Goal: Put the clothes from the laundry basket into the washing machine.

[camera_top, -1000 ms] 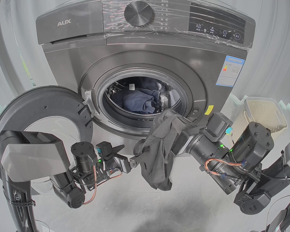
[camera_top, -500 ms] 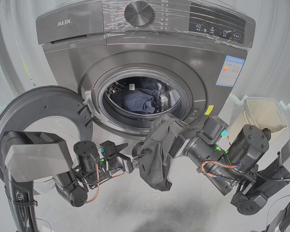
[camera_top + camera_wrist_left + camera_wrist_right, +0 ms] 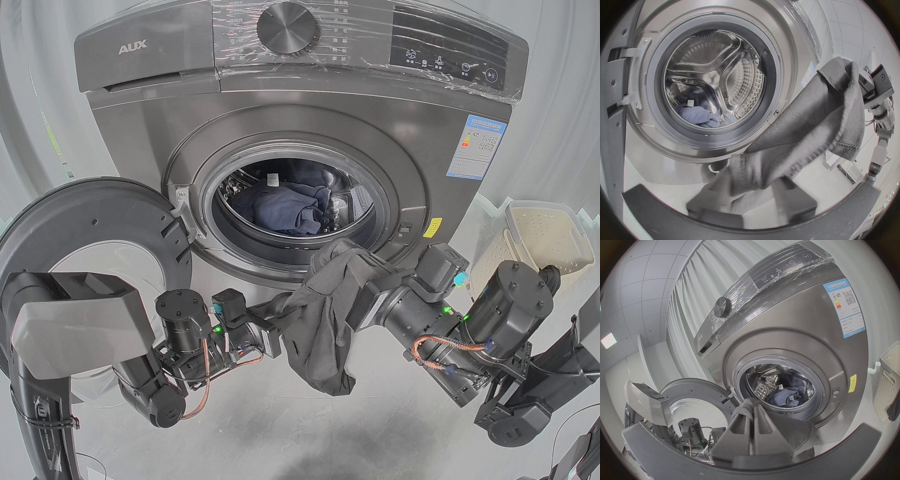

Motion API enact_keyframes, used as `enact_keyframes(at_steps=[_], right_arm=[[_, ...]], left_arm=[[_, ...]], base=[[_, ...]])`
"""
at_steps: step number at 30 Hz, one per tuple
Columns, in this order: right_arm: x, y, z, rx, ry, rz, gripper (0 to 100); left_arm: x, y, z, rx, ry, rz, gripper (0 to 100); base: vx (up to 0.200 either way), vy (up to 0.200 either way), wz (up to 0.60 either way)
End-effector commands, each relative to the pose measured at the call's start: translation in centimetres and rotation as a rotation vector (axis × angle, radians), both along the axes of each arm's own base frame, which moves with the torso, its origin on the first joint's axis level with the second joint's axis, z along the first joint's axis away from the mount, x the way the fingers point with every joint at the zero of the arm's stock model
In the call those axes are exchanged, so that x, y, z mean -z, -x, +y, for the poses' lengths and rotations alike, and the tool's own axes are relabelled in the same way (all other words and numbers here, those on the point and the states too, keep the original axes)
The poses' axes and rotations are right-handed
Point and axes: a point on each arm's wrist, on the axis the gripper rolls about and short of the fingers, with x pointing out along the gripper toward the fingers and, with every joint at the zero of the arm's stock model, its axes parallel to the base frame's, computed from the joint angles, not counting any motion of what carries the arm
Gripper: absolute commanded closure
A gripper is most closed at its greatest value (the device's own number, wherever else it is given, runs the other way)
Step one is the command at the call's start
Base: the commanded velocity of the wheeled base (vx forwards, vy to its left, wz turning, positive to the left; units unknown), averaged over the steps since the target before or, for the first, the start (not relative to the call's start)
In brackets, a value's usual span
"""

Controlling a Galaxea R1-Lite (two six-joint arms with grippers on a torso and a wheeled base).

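One dark grey garment (image 3: pixel 322 325), limp, creased, hanging

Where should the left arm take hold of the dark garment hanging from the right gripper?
Probably grip the bunched upper edge of the dark garment, coming from the robot's left. The right gripper pins its top, and the rest hangs slack below, so only that edge is taut.
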Motion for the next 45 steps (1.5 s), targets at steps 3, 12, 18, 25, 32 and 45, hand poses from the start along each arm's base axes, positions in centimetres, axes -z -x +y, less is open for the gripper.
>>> enact_keyframes(at_steps=[3, 12, 18, 25, 32, 45], right_arm=[[0.3, -0.2, 0.1, 0.003, 0.008, 0.007, 100], [3.0, -1.4, -1.0, 0.042, 0.081, 0.070, 100], [4.9, -0.8, -1.9, 0.043, 0.154, 0.137, 0], [8.9, 0.9, -3.5, -0.008, 0.325, 0.252, 0], [11.3, 1.5, -2.6, -0.043, 0.403, 0.303, 0], [13.9, 3.5, -2.5, -0.105, 0.493, 0.375, 0]], left_arm=[[-0.3, 0.3, -0.1, -0.001, 0.001, -0.013, 100], [-4.6, 3.1, 1.5, 0.003, 0.019, -0.093, 100], [-4.6, 3.2, 1.7, 0.000, 0.016, -0.094, 100], [-4.6, 3.3, 1.5, 0.005, 0.016, -0.094, 100], [-4.4, 3.3, 1.5, 0.003, 0.012, -0.087, 100], [-4.6, 3.0, 1.5, -0.002, 0.021, -0.097, 100]], base=[[0.000, 0.000, 0.00], [0.000, 0.000, 0.00], [0.000, 0.000, 0.00], [0.000, 0.000, 0.00], [0.000, 0.000, 0.00], [0.000, 0.000, 0.00]])
